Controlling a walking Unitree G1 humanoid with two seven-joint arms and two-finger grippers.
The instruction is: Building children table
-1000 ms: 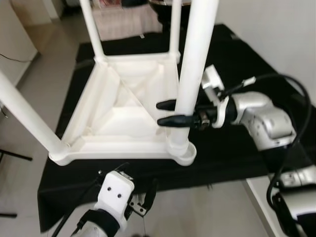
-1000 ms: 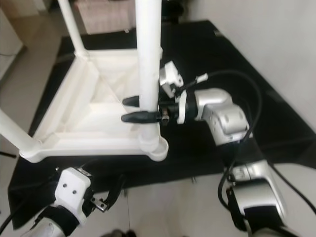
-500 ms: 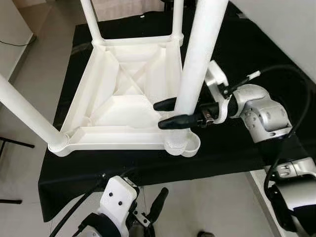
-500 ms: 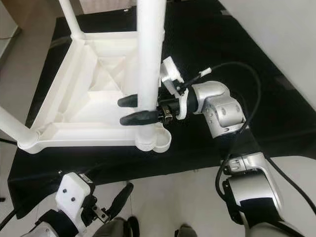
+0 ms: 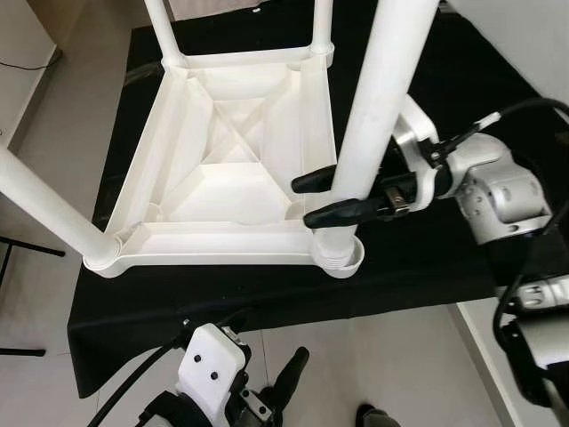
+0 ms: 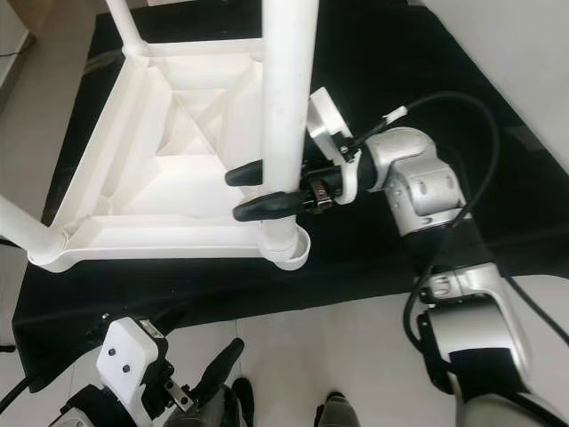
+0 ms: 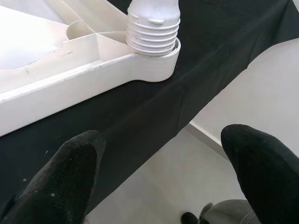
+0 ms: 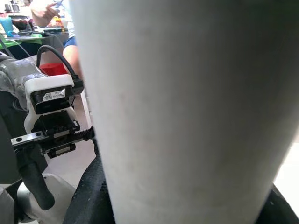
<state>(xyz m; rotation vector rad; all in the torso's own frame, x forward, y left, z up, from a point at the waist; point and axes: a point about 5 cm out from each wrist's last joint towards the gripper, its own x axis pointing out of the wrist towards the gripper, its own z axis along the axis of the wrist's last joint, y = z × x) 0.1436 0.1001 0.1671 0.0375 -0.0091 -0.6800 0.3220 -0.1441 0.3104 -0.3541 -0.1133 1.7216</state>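
Observation:
A white plastic children's table (image 5: 231, 169) lies upside down on a black cloth (image 5: 427, 276). Its legs point up. The near-right leg (image 5: 378, 107) stands with its ribbed end (image 7: 154, 32) in the corner socket (image 5: 342, 260). My right gripper (image 5: 305, 203) is shut on this leg just above the socket, one black finger on each side. In the right wrist view the leg (image 8: 187, 116) is pressed close to the camera. My left gripper (image 7: 159, 177) hangs open below the cloth's front edge, holding nothing.
Three other legs stand in their corners: near left (image 5: 44, 200), far left (image 5: 160, 27) and far right (image 5: 322, 27). Pale floor (image 5: 400, 356) runs along the cloth's front edge. A wall (image 5: 533, 36) is on the right. A person (image 8: 46, 9) is far off.
The camera has shifted, so the table sits higher and closer in view. My right gripper keeps its hold on the near-right leg. The left gripper has sunk lower in the picture.

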